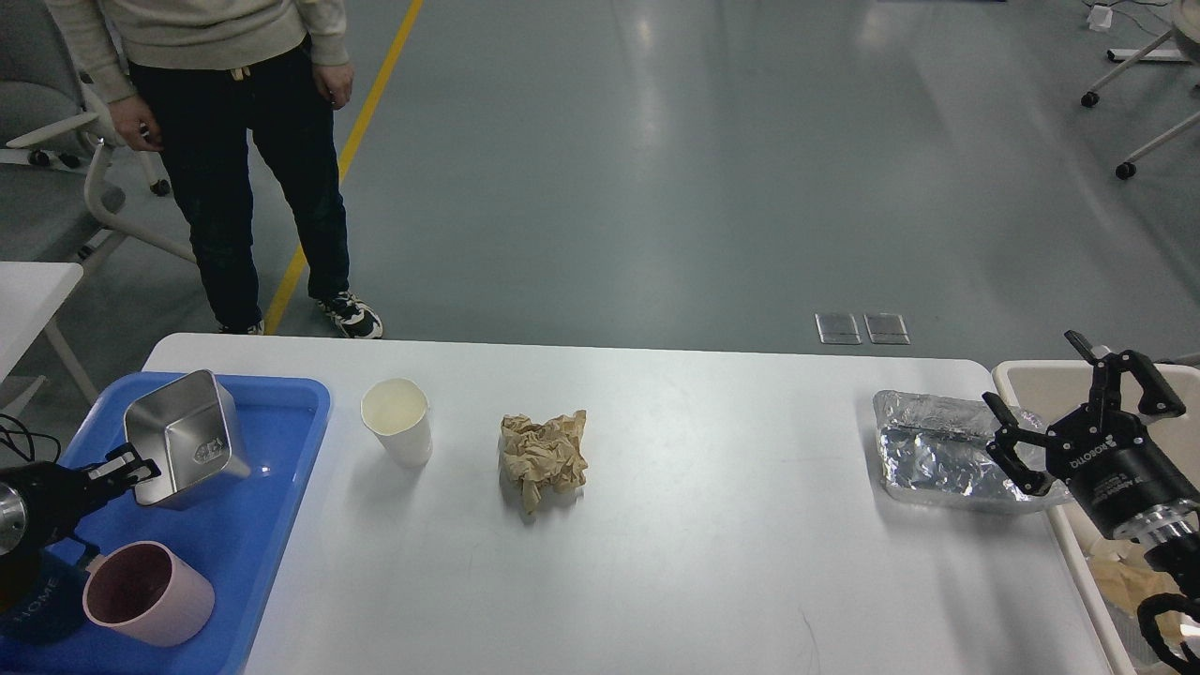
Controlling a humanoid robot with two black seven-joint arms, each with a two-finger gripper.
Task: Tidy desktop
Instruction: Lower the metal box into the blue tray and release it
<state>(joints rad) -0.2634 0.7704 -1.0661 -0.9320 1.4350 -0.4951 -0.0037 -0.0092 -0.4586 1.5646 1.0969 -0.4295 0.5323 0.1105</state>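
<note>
Centrally, large white rounded-corner desk [712, 562], right hand [1055, 412] wide open and empty over its right edge above crumpled foil tray [937, 459], left hand [127, 466] holding square steel container [183, 436].

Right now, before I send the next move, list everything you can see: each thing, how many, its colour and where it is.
White rectangular tabletop: 1, white, fills the foreground.
Blue plastic tray: 1, blue, on the table's left end.
Square metal container: 1, silver, held tilted above the tray.
Pink mug: 1, pink, upright, tray front.
White paper cup: 1, white, upright, right of the tray.
Crumpled brown paper: 1, tan, table centre.
Foil tray: 1, silver, table's right end.
Beige bin: 1, beige, beyond the right edge.
Person: 1, cream top, dark trousers, standing behind the table.
Left gripper: black, at the metal container's edge.
Right gripper: black, open, above the foil tray's right end.
</note>
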